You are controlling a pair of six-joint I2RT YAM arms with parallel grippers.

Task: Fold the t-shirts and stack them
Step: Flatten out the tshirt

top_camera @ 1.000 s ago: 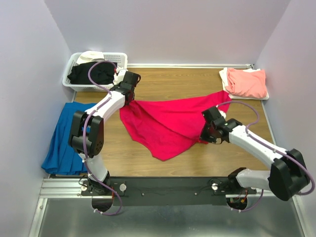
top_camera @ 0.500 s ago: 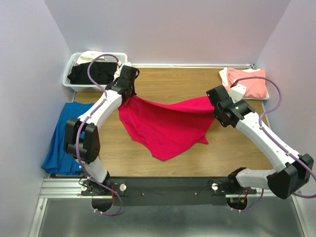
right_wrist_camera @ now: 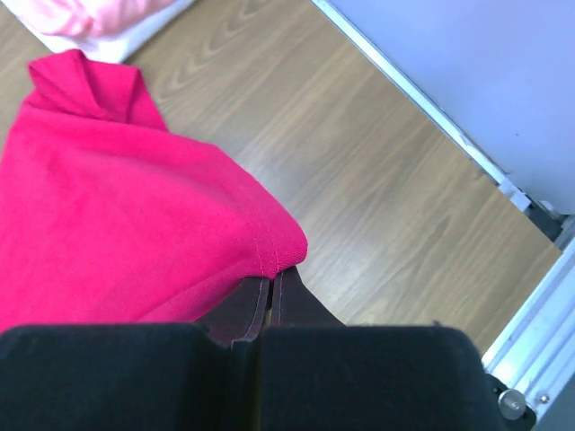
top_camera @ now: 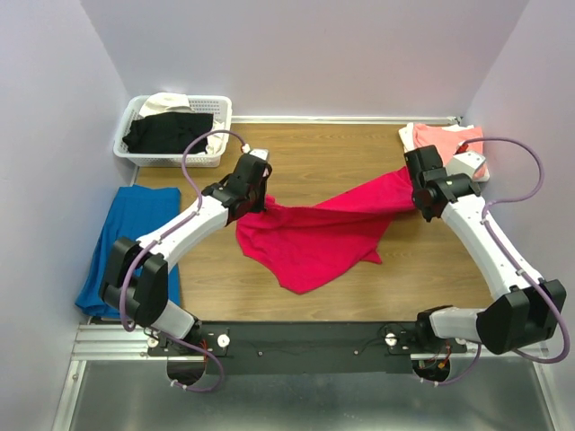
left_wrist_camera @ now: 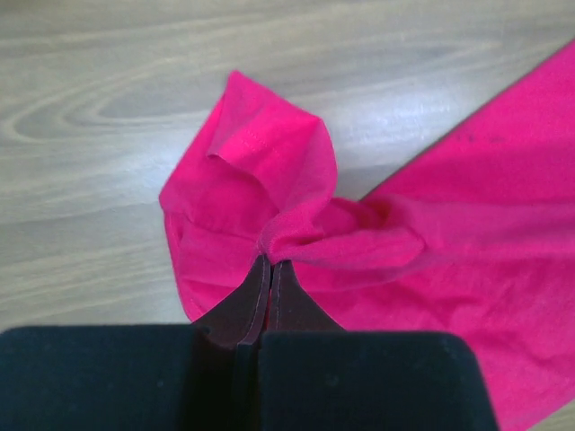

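The wood-grain counter (top_camera: 323, 153) carries a soft red t-shirt (top_camera: 310, 242), strung up mid-counter from two held ends, its lower part lying creased. The left fingers (left_wrist_camera: 254, 301) are pinched closed on a bunched edge, the right fingers (right_wrist_camera: 252, 305) on a stitched hem corner. A folded pink t-shirt (top_camera: 447, 142) at the far right corner is partly hidden by the right arm (top_camera: 485, 242).

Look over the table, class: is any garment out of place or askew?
A blue garment lies unfolded at the left of the table, outside both the basket and the folded pile at far right. The red t-shirt is rumpled too, but the left gripper and right gripper each pinch an edge.
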